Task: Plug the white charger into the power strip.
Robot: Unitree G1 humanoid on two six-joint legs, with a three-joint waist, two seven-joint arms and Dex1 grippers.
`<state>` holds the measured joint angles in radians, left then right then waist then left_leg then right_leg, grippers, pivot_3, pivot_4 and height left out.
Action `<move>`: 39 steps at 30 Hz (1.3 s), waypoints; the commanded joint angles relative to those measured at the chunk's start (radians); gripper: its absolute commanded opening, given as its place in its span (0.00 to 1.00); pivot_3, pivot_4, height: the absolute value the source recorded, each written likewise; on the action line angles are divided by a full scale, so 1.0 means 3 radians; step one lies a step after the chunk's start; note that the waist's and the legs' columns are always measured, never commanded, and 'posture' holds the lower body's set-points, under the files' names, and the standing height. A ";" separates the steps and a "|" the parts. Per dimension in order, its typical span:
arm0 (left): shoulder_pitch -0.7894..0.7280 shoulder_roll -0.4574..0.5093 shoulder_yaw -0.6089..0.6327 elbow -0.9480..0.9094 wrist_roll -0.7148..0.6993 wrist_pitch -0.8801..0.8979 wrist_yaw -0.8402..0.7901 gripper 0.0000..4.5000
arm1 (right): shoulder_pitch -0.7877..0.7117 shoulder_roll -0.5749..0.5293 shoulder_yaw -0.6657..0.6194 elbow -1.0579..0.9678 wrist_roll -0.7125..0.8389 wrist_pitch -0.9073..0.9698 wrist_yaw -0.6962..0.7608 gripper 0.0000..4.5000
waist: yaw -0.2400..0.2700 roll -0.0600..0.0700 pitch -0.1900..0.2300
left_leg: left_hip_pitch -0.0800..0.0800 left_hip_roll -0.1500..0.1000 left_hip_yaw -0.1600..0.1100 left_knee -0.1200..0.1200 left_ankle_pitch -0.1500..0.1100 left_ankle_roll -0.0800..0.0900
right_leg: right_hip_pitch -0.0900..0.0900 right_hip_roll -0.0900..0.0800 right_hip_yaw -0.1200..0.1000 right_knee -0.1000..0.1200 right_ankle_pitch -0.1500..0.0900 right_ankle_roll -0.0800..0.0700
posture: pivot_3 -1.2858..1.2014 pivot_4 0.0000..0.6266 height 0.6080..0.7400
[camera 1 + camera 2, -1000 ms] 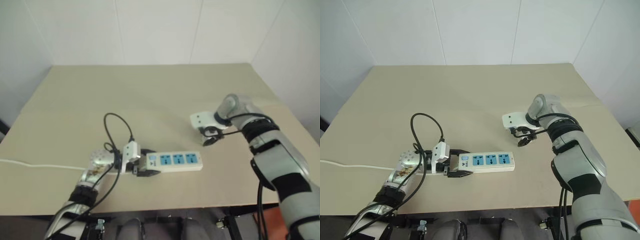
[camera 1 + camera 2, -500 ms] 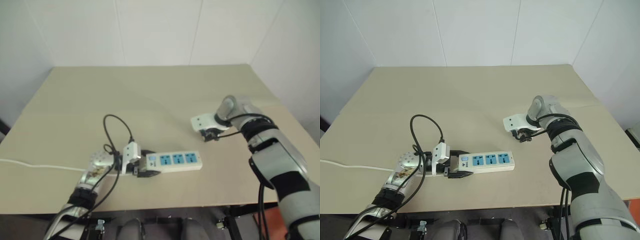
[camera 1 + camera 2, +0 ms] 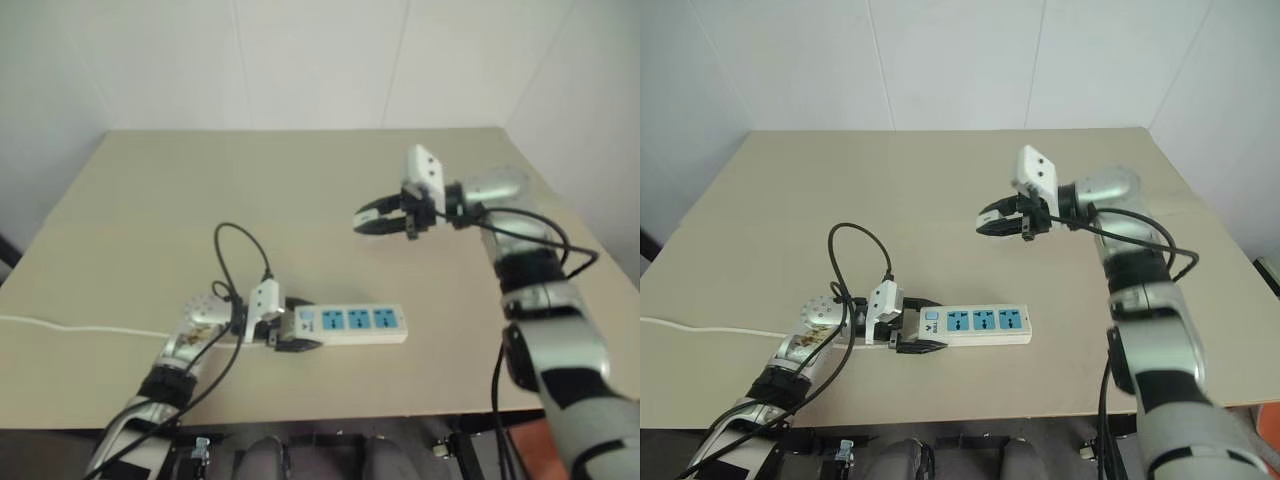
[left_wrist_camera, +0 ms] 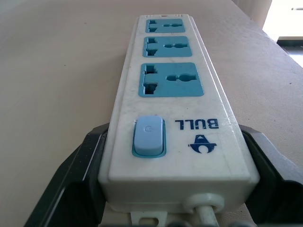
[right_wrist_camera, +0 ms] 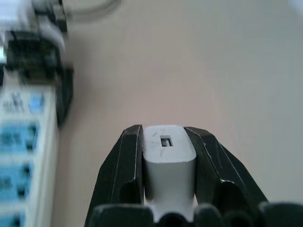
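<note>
The right pincer [image 3: 992,219] hangs above the desk [image 3: 940,190], its black fingers [image 5: 124,163] pressed onto the two sides of the white charger [image 5: 167,158], which sits wedged between them with a small rectangular slot showing on its outer end. In the head views this pincer points toward nine o'clock, clear of the desk surface.

The power strip [image 3: 975,325] lies flat on the desk at about seven o'clock from the held charger, well apart from it, with its three blue socket faces in a row facing up.

The left pincer [image 3: 915,331] has its fingers [image 4: 71,182] spread wide around the strip's switch end, one black finger along each long side of the strip. The blue switch [image 4: 149,137] lies between the tips of these fingers, then the sockets run away from the pincer toward three o'clock in the head views. A thin white cord [image 3: 700,329] trails off toward nine o'clock.
</note>
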<state>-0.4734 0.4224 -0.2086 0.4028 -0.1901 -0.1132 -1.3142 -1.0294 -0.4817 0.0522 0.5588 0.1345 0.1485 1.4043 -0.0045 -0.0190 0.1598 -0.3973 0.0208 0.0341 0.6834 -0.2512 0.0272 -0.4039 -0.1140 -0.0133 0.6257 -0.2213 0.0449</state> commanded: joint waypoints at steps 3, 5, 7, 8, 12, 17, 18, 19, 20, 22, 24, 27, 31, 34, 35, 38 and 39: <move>-0.0021 0.0050 -0.0069 0.0233 0.0110 0.0012 -0.0031 0.74 | 0.0850 0.0306 -0.0437 -0.1411 0.0849 0.0747 -0.0611 0.25 | 0.0008 0.0001 0.0000 | -0.0001 -0.0001 -0.0004 -0.0003 0.0000 0.0000 | -0.0004 0.0000 0.0002 0.0001 0.0000 0.0000 | 0.52 0.24 1.00; -0.0038 0.0052 -0.0070 0.0269 0.0112 -0.0004 -0.0038 0.74 | 0.1053 0.0434 -0.0464 -0.1629 0.1014 0.0834 -0.0769 0.25 | 0.0005 0.0001 0.0000 | -0.0002 -0.0003 -0.0003 -0.0002 0.0000 0.0000 | -0.0006 -0.0001 0.0005 0.0003 0.0000 0.0000 | 0.52 0.24 1.00; -0.0049 0.0052 -0.0071 0.0294 0.0115 -0.0016 -0.0041 0.74 | 0.1210 0.0548 -0.0473 -0.1728 0.1174 0.0884 -0.0840 0.25 | -0.0001 0.0001 0.0000 | 0.0003 -0.0004 -0.0003 -0.0002 0.0001 -0.0001 | -0.0004 0.0000 0.0006 0.0000 0.0000 0.0000 | 0.52 0.24 1.00; -0.0052 0.0053 -0.0072 0.0302 0.0115 -0.0016 -0.0046 0.74 | 0.1280 0.0609 -0.0485 -0.1738 0.1261 0.0890 -0.0856 0.25 | -0.0004 0.0001 0.0000 | 0.0006 -0.0004 -0.0003 -0.0002 0.0001 -0.0002 | -0.0003 0.0000 0.0006 -0.0002 0.0000 0.0000 | 0.52 0.24 1.00; -0.0052 0.0066 -0.0078 0.0309 0.0115 -0.0017 -0.0060 0.74 | 0.1553 0.0732 -0.0326 -0.1739 0.1320 0.0735 -0.0781 0.25 | -0.0013 0.0000 0.0000 | 0.0014 -0.0004 -0.0002 -0.0002 0.0002 -0.0003 | 0.0003 0.0002 0.0006 -0.0001 0.0000 0.0000 | 0.52 0.24 1.00; -0.0044 0.0086 -0.0067 0.0301 0.0121 -0.0014 -0.0058 0.74 | 0.1761 0.0774 -0.0096 -0.1675 0.1214 0.0441 -0.0586 0.25 | -0.0025 0.0001 0.0000 | 0.0014 -0.0004 -0.0001 -0.0002 0.0002 -0.0003 | 0.0001 0.0002 0.0009 0.0000 -0.0001 0.0000 | 0.52 0.24 1.00; -0.0041 0.0091 -0.0065 0.0297 0.0123 -0.0014 -0.0054 0.74 | 0.1776 0.0771 -0.0043 -0.1602 0.1142 0.0325 -0.0548 0.25 | -0.0026 0.0000 0.0000 | 0.0014 -0.0004 -0.0001 -0.0002 0.0002 -0.0004 | 0.0001 0.0002 0.0010 0.0000 -0.0001 0.0000 | 0.52 0.24 1.00; -0.0038 0.0096 -0.0063 0.0295 0.0123 -0.0015 -0.0052 0.74 | 0.1783 0.0767 -0.0004 -0.1550 0.1096 0.0241 -0.0524 0.25 | -0.0026 0.0000 0.0000 | 0.0017 -0.0004 -0.0002 -0.0002 0.0003 -0.0004 | 0.0002 0.0002 0.0010 0.0001 -0.0001 0.0000 | 0.52 0.24 1.00; -0.0036 0.0100 -0.0063 0.0293 0.0122 -0.0011 -0.0053 0.74 | 0.1781 0.0768 0.0019 -0.1476 0.1062 0.0180 -0.0518 0.25 | -0.0027 0.0000 0.0000 | 0.0021 -0.0004 -0.0002 -0.0002 0.0003 -0.0004 | 0.0005 0.0003 0.0010 0.0001 -0.0001 0.0000 | 0.52 0.24 1.00; -0.0031 0.0108 -0.0060 0.0287 0.0119 -0.0008 -0.0056 0.74 | 0.1764 0.0774 0.0041 -0.1351 0.1020 0.0080 -0.0520 0.25 | -0.0028 0.0000 0.0000 | 0.0021 -0.0003 -0.0002 -0.0002 0.0003 -0.0004 | 0.0005 0.0004 0.0010 0.0001 -0.0001 0.0000 | 0.52 0.24 1.00; -0.0024 0.0116 -0.0057 0.0280 0.0116 -0.0006 -0.0058 0.74 | 0.1744 0.0767 0.0068 -0.1223 0.0962 -0.0052 -0.0502 0.25 | -0.0028 0.0000 0.0000 | 0.0021 -0.0003 -0.0001 -0.0002 0.0003 -0.0004 | 0.0005 0.0004 0.0011 0.0000 -0.0001 0.0000 | 0.52 0.24 1.00; -0.0012 0.0122 -0.0052 0.0271 0.0113 -0.0004 -0.0058 0.74 | 0.1732 0.0750 0.0123 -0.1043 0.0846 -0.0266 -0.0459 0.25 | -0.0028 0.0000 0.0000 | 0.0021 -0.0003 -0.0001 -0.0002 0.0003 -0.0004 | 0.0004 0.0004 0.0011 0.0000 -0.0001 0.0000 | 0.52 0.24 1.00; 0.0001 0.0126 -0.0049 0.0263 0.0113 -0.0006 -0.0054 0.74 | 0.1662 0.0781 0.0129 -0.0780 0.0776 -0.0438 -0.0487 0.25 | -0.0033 0.0000 0.0000 | 0.0023 -0.0003 0.0000 -0.0002 0.0003 -0.0004 | 0.0004 0.0004 0.0013 0.0002 -0.0001 0.0000 | 0.52 0.24 1.00; 0.0005 0.0127 -0.0049 0.0263 0.0114 -0.0007 -0.0056 0.74 | 0.1614 0.0802 0.0145 -0.0664 0.0753 -0.0521 -0.0496 0.25 | -0.0033 0.0000 0.0000 | 0.0026 -0.0002 -0.0001 -0.0002 0.0003 -0.0004 | 0.0006 0.0005 0.0014 0.0003 -0.0001 0.0000 | 0.52 0.24 1.00; 0.0004 0.0128 -0.0049 0.0265 0.0115 -0.0008 -0.0057 0.74 | 0.1600 0.0809 0.0155 -0.0631 0.0739 -0.0558 -0.0499 0.25 | -0.0033 0.0000 0.0000 | 0.0026 -0.0002 -0.0001 -0.0002 0.0003 -0.0004 | 0.0006 0.0005 0.0014 0.0003 -0.0001 0.0000 | 0.52 0.24 1.00; 0.0000 0.0126 -0.0049 0.0273 0.0118 -0.0012 -0.0055 0.74 | 0.1561 0.0834 0.0186 -0.0562 0.0733 -0.0579 -0.0490 0.25 | -0.0034 0.0000 0.0000 | 0.0026 -0.0001 -0.0001 -0.0004 0.0003 -0.0004 | 0.0006 0.0005 0.0014 0.0002 -0.0001 0.0000 | 0.52 0.24 1.00; -0.0001 0.0124 -0.0051 0.0274 0.0121 -0.0014 -0.0054 0.74 | 0.1554 0.0836 0.0206 -0.0557 0.0731 -0.0562 -0.0473 0.25 | -0.0035 0.0000 0.0000 | 0.0026 -0.0001 -0.0001 -0.0004 0.0003 -0.0004 | 0.0006 0.0005 0.0014 0.0002 -0.0001 -0.0001 | 0.52 0.24 1.00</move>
<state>-0.4959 0.4403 -0.2023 0.4578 -0.1908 -0.1302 -1.3324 -0.5505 -0.2338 0.1034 0.3842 0.3664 -0.0150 1.2602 -0.0148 -0.0189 0.1598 -0.3893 0.0204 0.0338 0.6822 -0.2504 0.0260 -0.4022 -0.1125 -0.0089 0.6266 -0.2216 0.0447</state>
